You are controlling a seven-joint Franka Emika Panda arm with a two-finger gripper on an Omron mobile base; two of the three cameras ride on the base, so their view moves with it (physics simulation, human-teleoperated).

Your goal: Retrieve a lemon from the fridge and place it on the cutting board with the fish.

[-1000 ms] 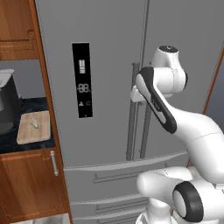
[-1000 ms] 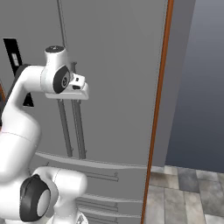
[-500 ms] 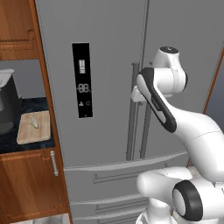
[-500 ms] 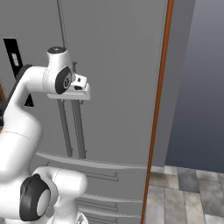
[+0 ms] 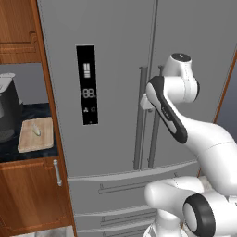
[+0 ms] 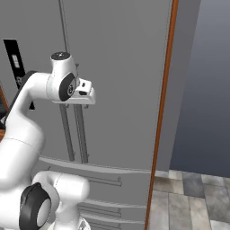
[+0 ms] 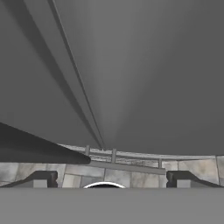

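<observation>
Two small dark fingertips of the white arm's gripper (image 7: 107, 180) are standing wide apart, gripping nothing, pointing down, with the tall grey double-door fridge (image 5: 120, 55) just ahead; its long vertical bar handles (image 5: 139, 118) are running alongside.

We see the fridge (image 5: 120, 69) right in front of us, with both doors shut. Its two long handles (image 5: 138, 120) stand side by side in the middle, and the display panel (image 5: 86, 84) sits on the left door. The drawers (image 5: 115, 185) lie below the doors. Our gripper (image 7: 111, 178) is up close to the handles, at the right door. To the left of the fridge is a counter (image 5: 14, 155). The cutting board (image 5: 36, 135) lies on it, and the fish (image 5: 37, 129) lies on the board. A cabinet (image 5: 30, 194) sits under the counter.
</observation>
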